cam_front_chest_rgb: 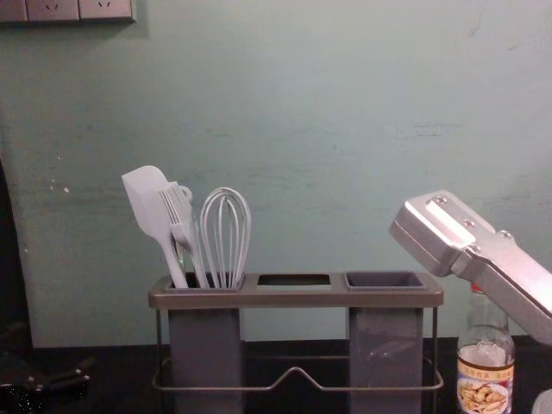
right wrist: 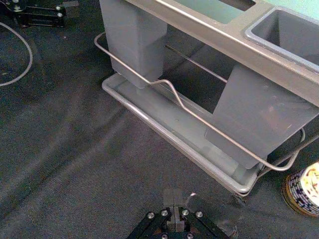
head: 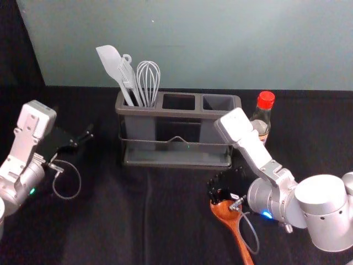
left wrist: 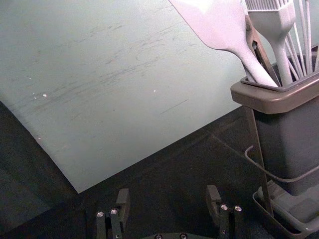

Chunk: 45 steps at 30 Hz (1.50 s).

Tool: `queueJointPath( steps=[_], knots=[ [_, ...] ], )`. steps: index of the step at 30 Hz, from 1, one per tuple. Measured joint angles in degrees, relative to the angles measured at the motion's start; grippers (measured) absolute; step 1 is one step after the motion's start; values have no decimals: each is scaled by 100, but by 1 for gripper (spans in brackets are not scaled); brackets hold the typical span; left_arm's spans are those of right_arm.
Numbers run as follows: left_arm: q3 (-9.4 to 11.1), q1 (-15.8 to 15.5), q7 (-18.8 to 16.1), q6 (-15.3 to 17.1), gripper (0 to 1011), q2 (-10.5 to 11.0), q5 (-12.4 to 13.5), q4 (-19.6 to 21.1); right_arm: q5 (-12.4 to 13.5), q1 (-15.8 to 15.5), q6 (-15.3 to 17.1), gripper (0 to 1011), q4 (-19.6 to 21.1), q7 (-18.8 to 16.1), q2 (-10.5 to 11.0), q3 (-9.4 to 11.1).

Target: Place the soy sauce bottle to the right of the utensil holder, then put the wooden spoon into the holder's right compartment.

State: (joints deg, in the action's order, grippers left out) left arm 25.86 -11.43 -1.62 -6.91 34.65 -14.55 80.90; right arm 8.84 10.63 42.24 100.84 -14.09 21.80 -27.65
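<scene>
The right gripper (head: pixel 217 189) lies in front of the holder (head: pixel 182 112), above the spoon (head: pixel 229 218); in the right wrist view its fingers (right wrist: pixel 173 199) are together, tip against tip. The left gripper (head: pixel 83 140) is at the holder's left, fingers apart. The spoon, of smooth reddish-brown wood with a rounded bowl, lies on the dark, softly creased cloth (head: pixel 110 221); the gripper overlaps part of its bowl and the head view's lower edge cuts off its handle. Contact between gripper and spoon cannot be determined. The bottle (head: pixel 260 125), clear glass with a ribbed red cap (head: pixel 266 100), stands upright just to the right of the holder. The right arm (head: pixel 256 152) hides part of it; its base is cut off in the chest view. The holder has a smooth rounded rim, a thin wire rail (cam_front_chest_rgb: pixel 296 371) bent to a central peak, and a shallow tray (right wrist: pixel 174 127). Its left compartment bears a matte pale spatula (head: pixel 109 57), a brush (cam_front_chest_rgb: pixel 179 216) and a looped whisk (head: pixel 148 77), their lower ends hidden.
</scene>
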Motion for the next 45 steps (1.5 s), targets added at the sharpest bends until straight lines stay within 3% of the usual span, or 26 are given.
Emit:
queueJointPath(
  steps=[6, 12, 14, 17, 23, 29, 32, 39, 45],
  knots=[
    [0, 0, 0, 0, 1005, 0, 0, 0, 6, 7, 0, 32, -15, -1, -2, 0],
    [0, 0, 0, 0, 1005, 0, 0, 0, 11, 12, 4, 216, -28, -4, -5, -3],
    [0, 0, 0, 0, 1005, 0, 0, 0, 12, 13, 5, 231, -31, -5, -6, -4],
    [0, 0, 0, 0, 1005, 0, 0, 0, 15, 14, 7, 369, -34, -5, -7, -5],
    [0, 0, 0, 0, 1005, 0, 0, 0, 17, 15, 13, 528, -35, -5, -9, -3],
    [0, 0, 0, 0, 1005, 0, 0, 0, -40, -163, 213, 726, 211, 63, -65, 135],
    [0, 0, 0, 0, 1005, 0, 0, 0, -97, -280, 431, 841, 401, 171, -104, 216],
    [0, 0, 0, 0, 1005, 0, 0, 0, -214, -595, 1198, 998, 833, 524, -318, 448],
    [0, 0, 0, 0, 1005, 0, 0, 0, -149, -897, 1805, 1003, 1150, 598, -560, 728]
  ],
)
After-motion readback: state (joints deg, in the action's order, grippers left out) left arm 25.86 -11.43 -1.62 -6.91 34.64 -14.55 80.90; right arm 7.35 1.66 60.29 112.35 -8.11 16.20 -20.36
